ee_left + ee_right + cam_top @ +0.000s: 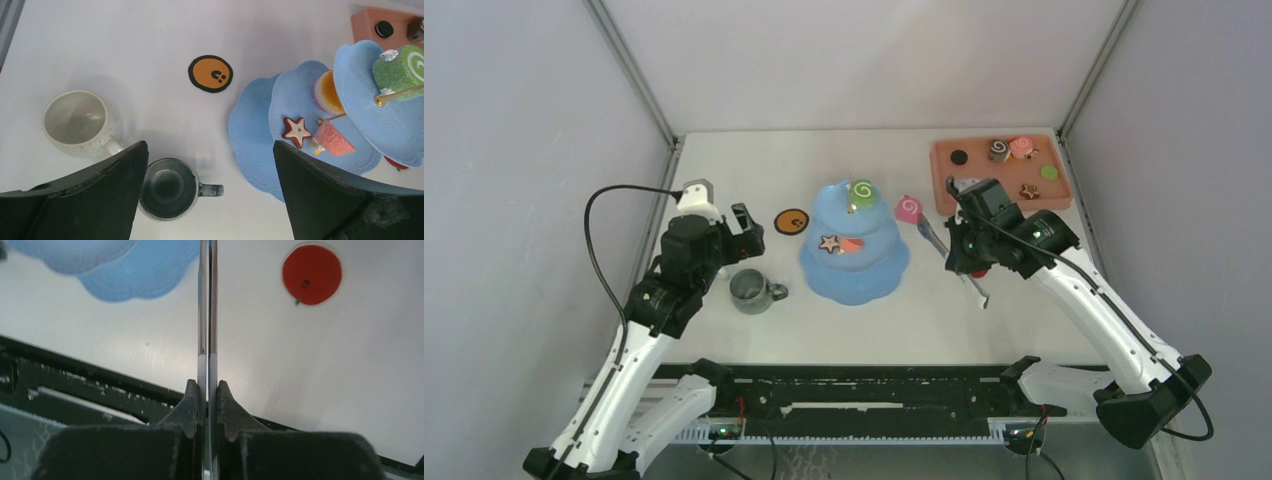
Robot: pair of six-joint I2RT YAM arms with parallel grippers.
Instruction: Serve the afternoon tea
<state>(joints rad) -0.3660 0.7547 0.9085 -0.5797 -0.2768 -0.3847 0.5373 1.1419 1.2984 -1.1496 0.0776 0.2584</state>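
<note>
White table (754, 165), cake stand (856, 272), right gripper (207, 392) clamping tongs (207, 315)

White left arm (619, 365) and right arm (1104, 315) with black joints (686, 245), looping black cables (592, 245), green lights (642, 297), black wedge-shaped fingers (85, 200).

Left arm (639, 330) is reaching forward, left gripper (210, 150) hanging wide open, facing mostly forward. Right arm (1104, 310) is extending, right gripper (207, 390) clamping tongs (207, 315).
</note>
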